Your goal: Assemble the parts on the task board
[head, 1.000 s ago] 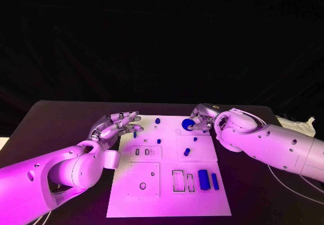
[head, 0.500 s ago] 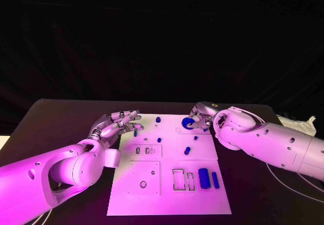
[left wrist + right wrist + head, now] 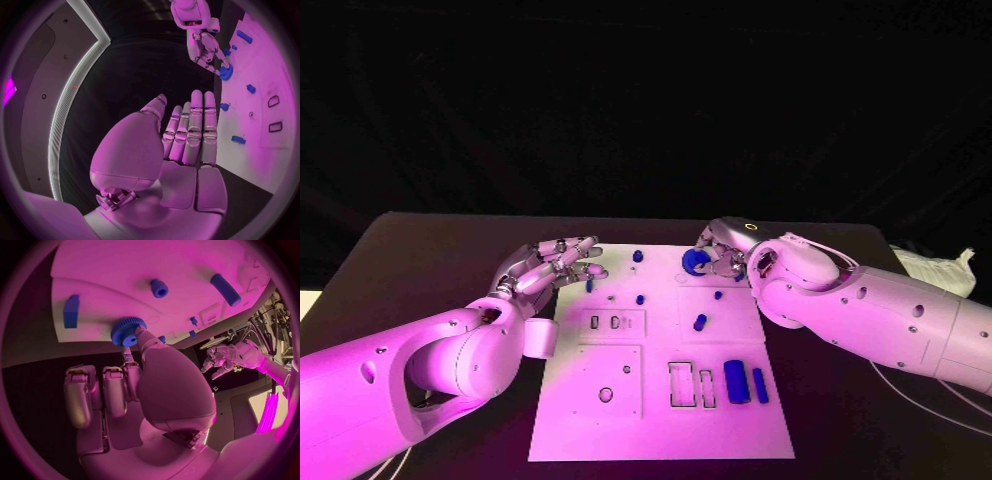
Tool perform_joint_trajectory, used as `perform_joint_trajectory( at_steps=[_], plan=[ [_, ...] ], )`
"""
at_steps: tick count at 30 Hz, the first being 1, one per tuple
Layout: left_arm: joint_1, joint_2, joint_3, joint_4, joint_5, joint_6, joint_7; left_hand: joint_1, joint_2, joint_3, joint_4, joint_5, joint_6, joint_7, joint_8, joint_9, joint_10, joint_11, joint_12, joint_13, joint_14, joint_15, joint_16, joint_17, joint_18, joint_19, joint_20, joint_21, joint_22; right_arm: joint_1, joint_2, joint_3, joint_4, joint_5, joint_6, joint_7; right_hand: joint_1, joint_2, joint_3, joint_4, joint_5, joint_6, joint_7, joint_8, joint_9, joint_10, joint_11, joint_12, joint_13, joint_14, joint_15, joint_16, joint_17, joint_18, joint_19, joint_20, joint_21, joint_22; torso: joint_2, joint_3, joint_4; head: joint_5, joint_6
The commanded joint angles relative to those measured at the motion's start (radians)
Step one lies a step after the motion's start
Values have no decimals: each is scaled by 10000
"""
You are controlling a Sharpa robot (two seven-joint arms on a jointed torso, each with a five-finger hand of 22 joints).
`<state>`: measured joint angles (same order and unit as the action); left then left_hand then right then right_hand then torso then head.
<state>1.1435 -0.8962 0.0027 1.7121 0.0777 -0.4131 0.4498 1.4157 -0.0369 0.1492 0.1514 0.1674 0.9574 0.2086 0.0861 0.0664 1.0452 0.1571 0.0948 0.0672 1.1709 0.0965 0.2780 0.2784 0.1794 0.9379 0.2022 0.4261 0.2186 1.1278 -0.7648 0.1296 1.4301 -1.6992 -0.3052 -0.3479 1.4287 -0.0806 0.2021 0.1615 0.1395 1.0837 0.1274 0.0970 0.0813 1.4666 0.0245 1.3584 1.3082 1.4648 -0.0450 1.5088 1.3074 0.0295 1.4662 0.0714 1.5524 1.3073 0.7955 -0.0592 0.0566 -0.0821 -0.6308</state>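
The white task board [image 3: 661,425] lies mid-table. At its far right corner my right hand [image 3: 723,256] grips a round blue toothed wheel [image 3: 692,262] that sits low at the board; thumb and fingertips close round the wheel [image 3: 128,331], also seen as the wheel [image 3: 225,74]. My left hand [image 3: 560,263] hovers open at the board's far left edge, its straight fingers [image 3: 190,131] holding nothing. Small blue parts [image 3: 640,299] dot the far half. A short blue peg [image 3: 700,323] lies mid-board. Two long blue bars [image 3: 736,382] lie at the near right.
Empty slots [image 3: 682,385] sit beside the bars, small ones [image 3: 603,323] at mid-left, and a round hole [image 3: 606,395] near left. A blue block [image 3: 71,311] and a blue sleeve [image 3: 159,288] lie near the wheel. Crumpled white material [image 3: 935,268] rests at the table's right edge.
My right hand has carried the blue wheel slightly leftward over the board's far right corner. The left hand has barely moved.
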Motion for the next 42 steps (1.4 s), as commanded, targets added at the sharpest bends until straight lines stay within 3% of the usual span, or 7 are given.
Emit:
perform_joint_trajectory(
  at_steps=[1,7,14,25,37,40,42],
  plan=[
    [10,31,8,2,-66,205,36,69,38,11,-66,-15,-55,41,-33,-12,-40,-1,-58,-13,-52,-15,-19,8,7,-42,10,33,17,-7,92,6,307,-1021,-784,-287,425,425,64,-3,81,551,-307,184,241,72,-100,43,825,845,-55,60,1513,-210,804,-72,33,2284,-2,-3,17,4,28],
    [10,45,8,-3,-66,206,33,76,38,21,-79,-15,-60,44,-39,-13,-45,2,-66,-14,-55,-14,-23,14,6,-45,9,37,20,-10,444,6,646,-1311,-876,-360,295,372,114,-18,50,533,-288,137,246,66,-90,10,811,843,-55,56,1506,-219,829,-85,49,2320,5,-12,20,14,45],
    [10,61,8,-7,-66,203,23,86,54,46,-96,-12,-67,55,-50,-14,-52,7,-80,-15,-59,-13,-29,26,6,-50,10,45,27,-9,1020,-44,685,-1392,-718,-361,186,352,156,-17,-19,516,-278,97,249,60,-81,-16,802,840,-49,49,1493,-218,826,-86,47,2317,9,-12,8,36,28],
    [10,107,8,-17,-66,198,-3,95,63,68,-112,-11,-75,64,-61,-15,-59,13,-93,-16,-62,-11,-35,37,5,-56,10,53,33,-14,1733,-211,266,-1333,-175,-192,50,340,204,-7,-65,477,-257,38,248,19,-64,-109,739,829,-37,20,1439,-215,817,-80,41,2304,26,5,27,71,-35],
    [11,139,9,-20,-70,189,-6,97,65,74,-116,-11,-77,66,-63,-15,-61,15,-96,-16,-63,-10,-37,39,5,-57,10,55,35,-18,2204,-344,-250,-1323,4,-137,-62,293,250,-28,-100,395,-218,-47,235,-26,-33,-202,682,824,-16,7,1416,-212,810,-66,36,2294,34,-3,25,134,-73],
    [11,140,9,-19,-74,183,-11,97,65,74,-116,-11,-77,66,-63,-15,-61,15,-96,-16,-63,-10,-37,39,5,-57,10,55,35,-11,2257,-354,-369,-1328,44,-176,-180,230,258,-18,-128,245,-153,-163,203,-87,16,-322,600,819,20,-5,1396,-209,801,-44,29,2281,27,-2,28,124,-91],
    [11,139,9,-20,-76,178,-14,97,65,74,-116,-11,-77,66,-63,-15,-61,15,-96,-16,-63,-10,-37,39,5,-57,10,55,35,-2,2284,-360,-454,-1304,45,-181,-328,133,241,20,-207,-122,-18,-350,119,-257,117,-650,352,814,93,-16,1378,-202,778,-2,14,2249,23,-1,22,117,-99]
  ],
)
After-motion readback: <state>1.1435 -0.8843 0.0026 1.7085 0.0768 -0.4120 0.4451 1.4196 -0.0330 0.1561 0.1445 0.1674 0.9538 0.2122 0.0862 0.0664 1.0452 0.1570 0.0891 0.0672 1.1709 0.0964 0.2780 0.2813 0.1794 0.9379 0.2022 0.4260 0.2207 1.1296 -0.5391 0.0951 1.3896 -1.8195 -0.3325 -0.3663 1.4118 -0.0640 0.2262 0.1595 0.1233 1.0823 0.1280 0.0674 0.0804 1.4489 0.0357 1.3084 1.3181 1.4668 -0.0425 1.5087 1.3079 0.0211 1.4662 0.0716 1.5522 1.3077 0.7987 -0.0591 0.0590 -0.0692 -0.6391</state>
